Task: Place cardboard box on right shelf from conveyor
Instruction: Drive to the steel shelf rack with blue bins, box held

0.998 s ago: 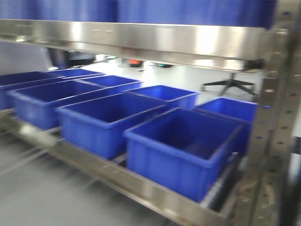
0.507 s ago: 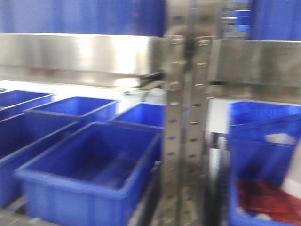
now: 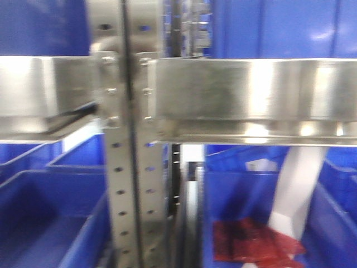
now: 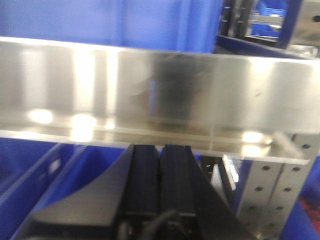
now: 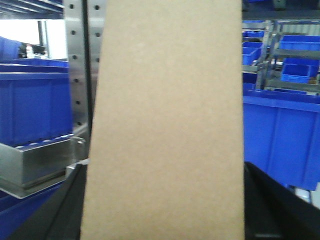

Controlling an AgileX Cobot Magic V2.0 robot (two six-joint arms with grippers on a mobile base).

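Observation:
The tan cardboard box (image 5: pixel 167 120) fills the middle of the right wrist view, standing upright between the black fingers (image 5: pixel 67 210) of my right gripper (image 5: pixel 162 212), which is shut on it. In the front view the right shelf (image 3: pixel 251 95) shows as a shiny steel lip to the right of the perforated uprights (image 3: pixel 120 167). My left gripper (image 4: pixel 160 148) is shut with nothing in it, its tips just below a polished steel shelf lip (image 4: pixel 150 90). The conveyor is out of view.
Blue plastic bins sit under the shelves at the left (image 3: pixel 39 223) and right (image 3: pixel 334 223). Red packets (image 3: pixel 251 243) and a white strip (image 3: pixel 295 190) lie in the right bin. More blue bins (image 5: pixel 32 100) and a steel shelf corner (image 5: pixel 35 167) flank the box.
The front view has swung to the right. The perforated uprights slid from the right edge to the left of centre, and the right bay's steel lip and bin came into view.

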